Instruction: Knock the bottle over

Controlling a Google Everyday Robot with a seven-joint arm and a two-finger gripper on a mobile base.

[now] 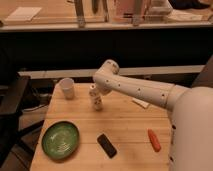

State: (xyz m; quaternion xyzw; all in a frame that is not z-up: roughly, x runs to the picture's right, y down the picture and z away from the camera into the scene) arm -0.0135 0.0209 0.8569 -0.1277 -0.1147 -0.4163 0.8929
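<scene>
Bottle (95,99) is standing upright on the wooden desk (125,125), toward the back and a bit left of middle, with the white paper cup (67,88) near it on the left. It's small and pale with a narrow capped neck and a darker band round the body. My guess is light plastic, fairly stiff, not fragile, and top-heavy enough that a nudge high up near the neck tips it easily. No grabbing needed really; a sideways push above the label band should do it, and pushing low would probably just slide it along the wood.

The hand (98,90) sits right at the bottle's upper part, at the end of the white arm (142,91) reaching in from the right. Its fingers are clenched shut and not around anything, as far as I can see; whether it's actually touching the bottle I can't say.

Can't read any writing or brand on the label band. Also on the desk: green plate (60,140), black phone-like thing (106,145), orange carrot-looking thing (154,140).
</scene>
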